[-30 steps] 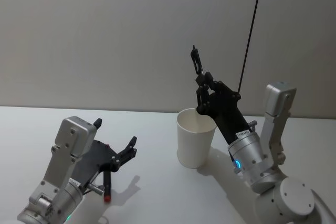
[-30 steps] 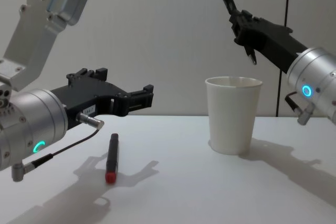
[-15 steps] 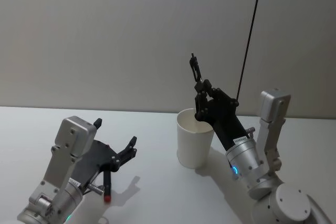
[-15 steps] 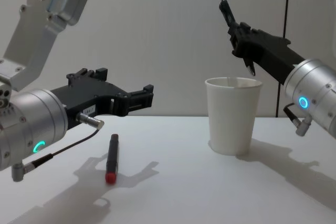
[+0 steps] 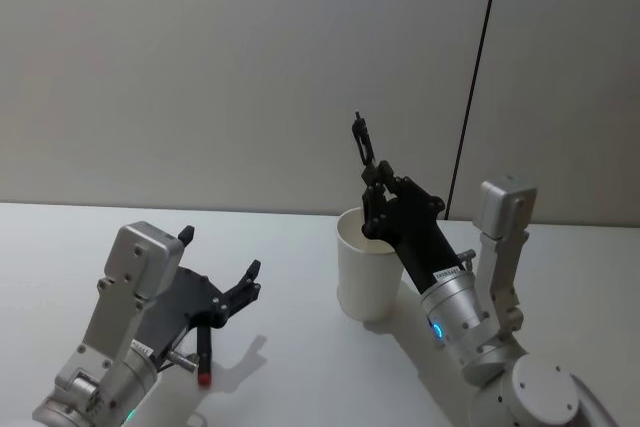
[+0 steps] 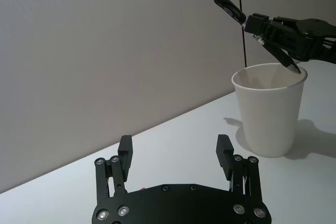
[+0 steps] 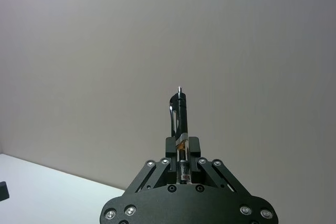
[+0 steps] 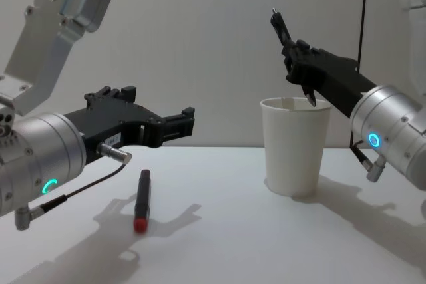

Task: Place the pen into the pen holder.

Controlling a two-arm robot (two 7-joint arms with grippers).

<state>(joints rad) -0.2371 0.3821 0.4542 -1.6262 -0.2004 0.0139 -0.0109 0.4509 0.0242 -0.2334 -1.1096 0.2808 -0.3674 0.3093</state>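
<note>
We hold the pen in our right gripper, its fingers clenched on the barrel around its middle, right above the pen holder. What matters is how the pen lies over the cup's mouth. Its long axis is tilted, not upright: the clip end leans up and away toward our left, and the tip points down at about rim level, on the side of the mouth nearest our right arm rather than over the middle. We judge that the tip should go a little farther in over the opening, and perhaps stand steeper, before the fingers let go. Otherwise it may catch the rolled rim, and a light paper cup could tip. Our left gripper hangs well apart on the other side with its fingers released, low over the tabletop and just above a second pen with a red end that lies flat there. The tabletop is plain white and level, with open room around the cup, and a bare wall stands behind.
</note>
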